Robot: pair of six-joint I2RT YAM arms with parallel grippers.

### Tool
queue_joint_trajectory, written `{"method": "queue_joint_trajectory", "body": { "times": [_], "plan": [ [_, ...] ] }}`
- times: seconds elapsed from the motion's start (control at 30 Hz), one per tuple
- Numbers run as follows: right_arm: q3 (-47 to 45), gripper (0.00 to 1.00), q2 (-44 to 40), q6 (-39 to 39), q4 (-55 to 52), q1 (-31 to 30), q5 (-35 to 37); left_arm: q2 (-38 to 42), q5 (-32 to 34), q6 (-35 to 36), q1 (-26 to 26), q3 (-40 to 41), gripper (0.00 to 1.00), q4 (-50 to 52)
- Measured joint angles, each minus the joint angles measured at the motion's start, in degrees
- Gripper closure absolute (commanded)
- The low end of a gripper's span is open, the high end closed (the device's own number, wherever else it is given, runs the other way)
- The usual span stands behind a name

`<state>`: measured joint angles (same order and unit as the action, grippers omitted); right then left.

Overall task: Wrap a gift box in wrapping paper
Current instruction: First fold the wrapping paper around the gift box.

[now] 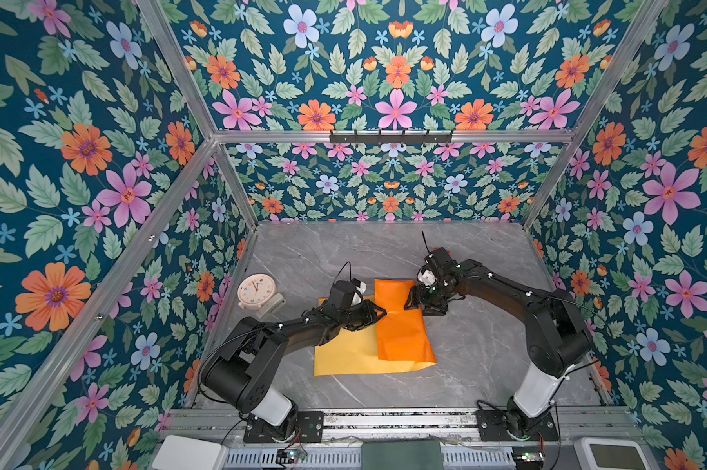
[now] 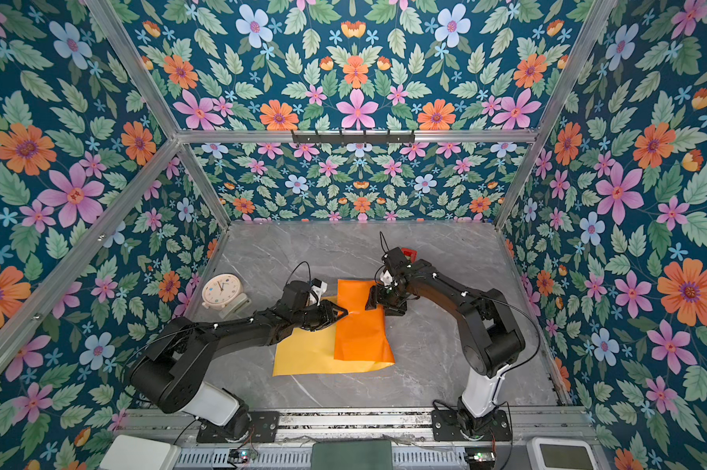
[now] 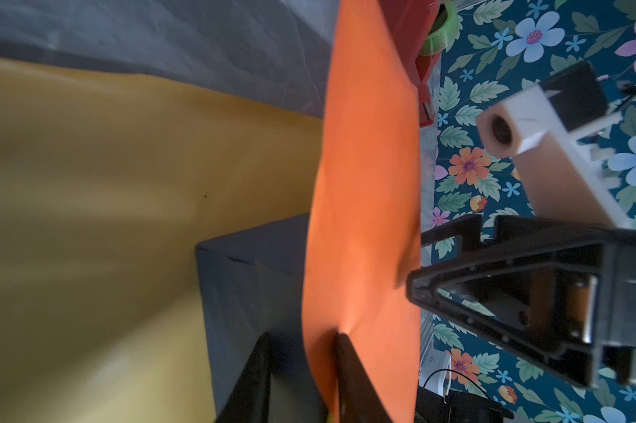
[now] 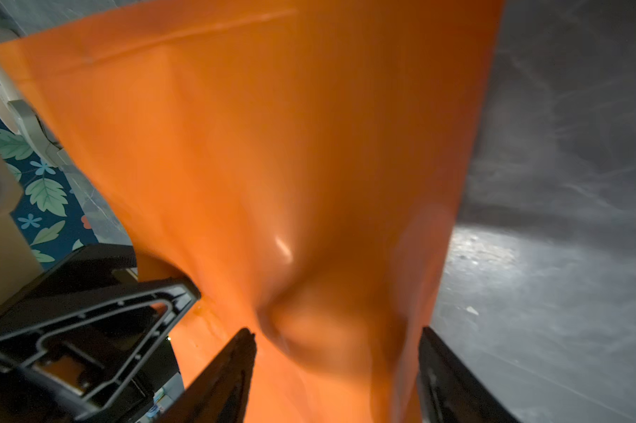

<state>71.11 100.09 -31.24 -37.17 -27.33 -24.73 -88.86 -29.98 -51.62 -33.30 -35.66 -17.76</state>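
Observation:
The wrapping paper (image 1: pixel 352 350) lies yellow side up on the table. Its glossy orange flap (image 1: pixel 400 325) is folded over the gift box, which is hidden in both top views. The left wrist view shows the box's navy corner (image 3: pixel 250 278) under the flap. My left gripper (image 3: pixel 302 335) has its jaws a little apart. One finger (image 3: pixel 346 366) dents the orange flap on the box, the other (image 3: pixel 258 370) hangs before the box's side. My right gripper (image 4: pixel 336 340) is open wide at the flap's far edge (image 1: pixel 419 305), with a bulge of orange paper between its fingers.
A red tape dispenser (image 2: pixel 408 253) with a green roll (image 3: pixel 437 33) stands behind the right wrist. A cream clock (image 1: pixel 255 291) sits at the left on the grey marble table (image 1: pixel 486 346). Flowered walls close in three sides.

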Motion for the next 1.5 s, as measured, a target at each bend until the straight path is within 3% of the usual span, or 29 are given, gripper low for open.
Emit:
{"method": "queue_joint_trajectory", "body": {
  "times": [0.27, 0.73, 0.83, 0.97, 1.07, 1.5],
  "plan": [
    [-7.21, 0.18, -6.32, -0.39, 0.15, 0.68, -1.14, 0.11, 0.24, 0.66, -0.02, 0.44, 0.82, -0.04],
    [-7.78, 0.18, -0.5, -2.8, 5.9, 1.31, -6.16, -0.02, 0.2, 1.25, -0.02, -0.33, 0.8, 0.63],
    [-9.01, 0.18, -0.52, -2.64, 7.52, 1.38, -6.78, 0.04, 0.15, 1.36, -0.02, -0.83, 0.74, 1.44],
    [-11.28, 0.18, -1.05, -2.64, 9.99, 1.51, -7.89, 0.66, 1.03, 2.27, -0.07, -2.21, 0.52, 4.63],
    [-12.85, 0.18, -1.27, -2.69, 11.91, 1.46, -8.55, 2.29, 3.06, 2.64, 0.31, -3.21, 0.42, 9.7],
    [-14.21, 0.15, -1.53, -2.89, 13.55, 1.27, -7.76, 21.22, 14.08, 7.82, 10.56, 0.57, 0.34, 28.96]
  ]
}}
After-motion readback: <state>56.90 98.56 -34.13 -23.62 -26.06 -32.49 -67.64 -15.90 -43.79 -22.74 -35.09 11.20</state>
